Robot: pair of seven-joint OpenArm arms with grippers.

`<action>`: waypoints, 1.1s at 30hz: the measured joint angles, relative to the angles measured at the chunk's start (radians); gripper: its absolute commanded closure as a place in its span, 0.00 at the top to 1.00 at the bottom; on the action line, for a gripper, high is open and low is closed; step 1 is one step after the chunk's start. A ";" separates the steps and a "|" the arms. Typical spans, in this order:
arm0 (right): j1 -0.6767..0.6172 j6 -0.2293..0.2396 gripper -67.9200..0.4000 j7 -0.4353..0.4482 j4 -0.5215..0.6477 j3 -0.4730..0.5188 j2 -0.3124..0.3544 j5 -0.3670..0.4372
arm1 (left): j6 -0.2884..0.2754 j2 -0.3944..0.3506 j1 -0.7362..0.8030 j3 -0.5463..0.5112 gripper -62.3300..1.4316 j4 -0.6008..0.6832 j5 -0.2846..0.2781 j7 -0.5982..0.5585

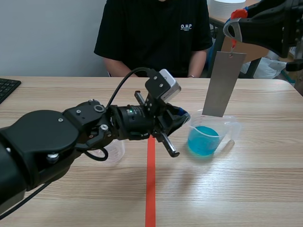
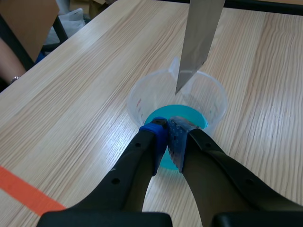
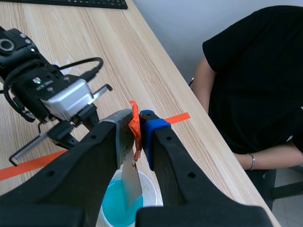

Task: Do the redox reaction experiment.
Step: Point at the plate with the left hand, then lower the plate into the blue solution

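A clear beaker (image 1: 222,124) with blue liquid (image 1: 203,140) stands right of the red tape line. A grey metal strip (image 1: 223,84) hangs upright, its lower end above the beaker. The strip hangs from an orange-red tag (image 3: 135,124), and my right gripper (image 1: 235,26) is shut on that tag high above the beaker. The strip (image 3: 130,182) hangs from between those fingers over the beaker (image 3: 150,187). My left gripper (image 2: 169,137) is shut, its tips by the beaker's near rim (image 2: 137,101). I cannot tell whether it pinches the rim.
A small clear cup (image 1: 115,152) stands under my left arm. A person in a black shirt (image 1: 154,35) sits across the table. A keyboard (image 1: 7,88) lies at the far left edge. The tape line (image 1: 150,189) runs toward me.
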 measured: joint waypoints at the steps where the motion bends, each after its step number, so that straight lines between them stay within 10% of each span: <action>1: 0.000 0.000 0.03 0.000 0.000 0.000 0.000 0.000 | 0.006 -0.023 0.019 -0.008 0.08 0.029 0.000 0.001; 17: 0.000 0.000 0.03 0.004 0.000 0.000 0.000 -0.007 | 0.080 -0.466 0.762 -0.548 0.08 0.638 -0.001 -0.154; 33: 0.000 0.000 0.03 0.023 -0.095 0.001 -0.116 -0.072 | 0.143 -0.320 1.462 -1.044 0.08 0.665 -0.003 -0.241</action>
